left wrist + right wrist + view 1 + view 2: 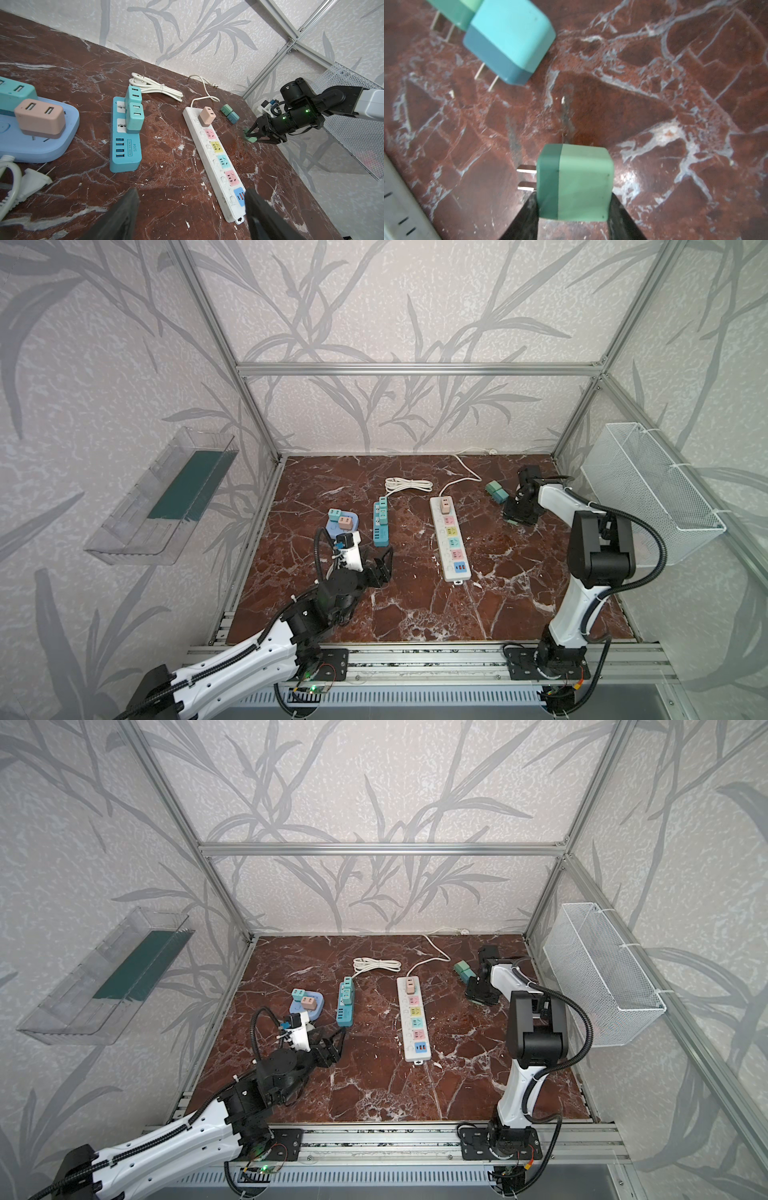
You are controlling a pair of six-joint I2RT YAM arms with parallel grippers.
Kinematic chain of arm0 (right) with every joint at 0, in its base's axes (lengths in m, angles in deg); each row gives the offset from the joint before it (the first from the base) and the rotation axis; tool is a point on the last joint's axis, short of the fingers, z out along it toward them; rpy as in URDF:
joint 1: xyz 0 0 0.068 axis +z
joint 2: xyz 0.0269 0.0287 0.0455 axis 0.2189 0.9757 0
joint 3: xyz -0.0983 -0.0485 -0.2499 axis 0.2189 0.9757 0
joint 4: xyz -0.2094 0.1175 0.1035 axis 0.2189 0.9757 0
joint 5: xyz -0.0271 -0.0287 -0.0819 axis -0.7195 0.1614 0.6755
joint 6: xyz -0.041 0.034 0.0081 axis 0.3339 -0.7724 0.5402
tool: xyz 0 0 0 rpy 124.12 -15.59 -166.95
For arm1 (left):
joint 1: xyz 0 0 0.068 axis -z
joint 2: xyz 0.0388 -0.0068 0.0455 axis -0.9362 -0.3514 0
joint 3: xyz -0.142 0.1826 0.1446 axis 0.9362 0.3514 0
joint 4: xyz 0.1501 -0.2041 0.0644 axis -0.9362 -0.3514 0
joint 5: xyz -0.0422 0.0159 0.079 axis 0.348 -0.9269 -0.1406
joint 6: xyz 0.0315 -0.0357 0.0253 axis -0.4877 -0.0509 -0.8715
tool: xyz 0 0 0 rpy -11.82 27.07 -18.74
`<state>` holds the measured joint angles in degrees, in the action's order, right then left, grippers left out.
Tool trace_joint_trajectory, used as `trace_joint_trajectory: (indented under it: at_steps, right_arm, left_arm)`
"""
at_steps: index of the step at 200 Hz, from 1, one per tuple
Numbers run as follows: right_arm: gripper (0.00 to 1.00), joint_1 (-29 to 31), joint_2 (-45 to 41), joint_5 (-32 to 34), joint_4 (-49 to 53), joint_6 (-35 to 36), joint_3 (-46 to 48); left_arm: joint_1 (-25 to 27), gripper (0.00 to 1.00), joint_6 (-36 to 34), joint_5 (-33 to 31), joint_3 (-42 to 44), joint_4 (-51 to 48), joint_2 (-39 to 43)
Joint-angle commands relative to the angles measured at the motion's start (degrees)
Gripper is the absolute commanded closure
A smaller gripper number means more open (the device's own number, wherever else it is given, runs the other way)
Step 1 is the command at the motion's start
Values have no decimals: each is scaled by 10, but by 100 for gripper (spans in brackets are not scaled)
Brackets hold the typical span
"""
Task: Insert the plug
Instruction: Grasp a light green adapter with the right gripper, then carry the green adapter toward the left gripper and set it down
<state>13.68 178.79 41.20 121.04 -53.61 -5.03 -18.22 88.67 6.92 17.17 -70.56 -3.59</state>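
Green and small, the plug (574, 182) is on the right side of the table (654, 93), maybe just touching it. The right gripper (573, 199) squeezes its two sides. This is the grab step. Next, lift it, point the prongs down, and go to the white power strip (450, 537).

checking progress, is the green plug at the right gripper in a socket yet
Out. The green plug in the right gripper shows both prongs bare, clear of the white strip.
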Motion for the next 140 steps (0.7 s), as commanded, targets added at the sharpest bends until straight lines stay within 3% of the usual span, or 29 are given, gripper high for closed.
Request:
trace_joint_trajectory:
  at_steps: [1, 32, 86, 121, 140]
  right_arm:
    - [56, 42, -44, 20, -4, 20, 18]
    - [56, 116, -91, 60, 13, 37, 43]
    - [56, 305, -152, 122, 46, 60, 61]
    - [56, 435, -132, 152, 29, 59, 61]
    - [56, 491, -109, 124, 2, 56, 58]
  left_arm:
    - [-3, 19, -7, -20, -5, -19, 13]
    - [-4, 20, -5, -60, -10, -57, 44]
    - [-9, 20, -1, -220, -31, -171, 130]
    - [-13, 20, 16, -246, -44, -213, 150]
    - [-14, 21, 18, -242, -43, -218, 167]
